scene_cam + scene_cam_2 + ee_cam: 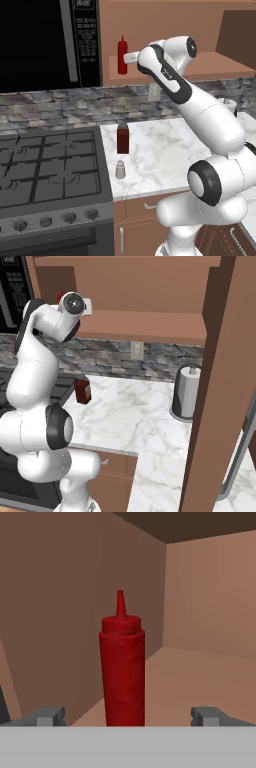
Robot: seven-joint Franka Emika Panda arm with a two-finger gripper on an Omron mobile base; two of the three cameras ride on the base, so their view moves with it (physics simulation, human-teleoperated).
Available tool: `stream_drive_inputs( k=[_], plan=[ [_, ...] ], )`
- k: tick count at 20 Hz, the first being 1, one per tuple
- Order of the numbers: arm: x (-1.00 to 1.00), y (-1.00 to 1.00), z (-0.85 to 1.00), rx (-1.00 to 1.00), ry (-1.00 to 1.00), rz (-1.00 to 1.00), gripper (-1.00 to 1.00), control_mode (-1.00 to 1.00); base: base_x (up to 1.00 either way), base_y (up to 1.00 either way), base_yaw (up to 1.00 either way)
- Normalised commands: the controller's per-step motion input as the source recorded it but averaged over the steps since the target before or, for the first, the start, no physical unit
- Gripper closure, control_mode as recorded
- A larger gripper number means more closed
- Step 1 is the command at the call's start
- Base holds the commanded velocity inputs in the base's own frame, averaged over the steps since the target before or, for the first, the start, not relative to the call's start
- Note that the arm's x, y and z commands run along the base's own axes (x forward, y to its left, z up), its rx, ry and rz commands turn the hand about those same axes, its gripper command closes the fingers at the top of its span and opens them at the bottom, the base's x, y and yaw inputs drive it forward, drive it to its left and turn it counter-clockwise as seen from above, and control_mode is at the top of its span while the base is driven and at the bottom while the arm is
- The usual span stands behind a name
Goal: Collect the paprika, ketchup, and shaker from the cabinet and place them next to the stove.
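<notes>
End effector (128,717) wide open, lined up on the ketchup (122,55) standing on the cabinet (200,67) shelf. I'd ease straight in, centre the bottle between the fingers, then close low on its body.

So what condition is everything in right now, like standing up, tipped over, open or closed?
ketchup: upright on the cabinet shelf, not gripped
paprika: upright on the counter beside the stove
shaker: upright on the counter near the stove
gripper: open, facing the ketchup
</notes>
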Motion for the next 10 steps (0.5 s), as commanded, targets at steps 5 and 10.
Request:
stream_drive_inputs(
  k=[5, 10],
  plan=[
    [0.17, 0.02, 0.00, -0.09, 0.00, 0.00, -1.00, -1.00, 0.00, 0.00, 0.00],
    [0.10, 0.02, 0.00, -0.10, -0.01, 0.00, -1.00, -1.00, 0.00, 0.00, 0.00]
  ],
)
